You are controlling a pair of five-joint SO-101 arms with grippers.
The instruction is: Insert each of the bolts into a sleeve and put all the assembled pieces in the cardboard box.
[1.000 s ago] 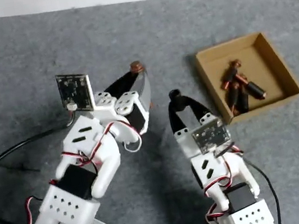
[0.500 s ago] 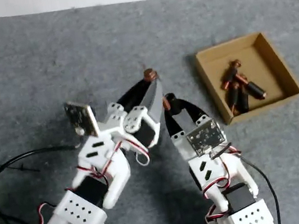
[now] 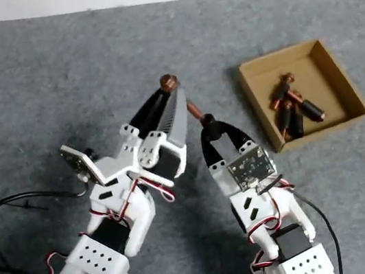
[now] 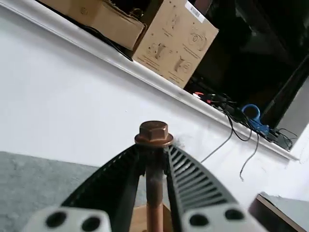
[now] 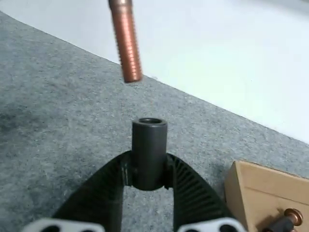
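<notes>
Right wrist view: right gripper [image 5: 148, 166] clamps the sleeve [image 5: 149, 140] with its bore exposed — left gripper [image 4: 154, 153] pinches the bolt [image 4: 154, 134], tip near the bore, for insertion.

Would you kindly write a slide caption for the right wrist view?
Right end effector grips a sleeve, its open end facing the threaded tip of the bolt, not yet touching; cardboard box nearby.
</notes>
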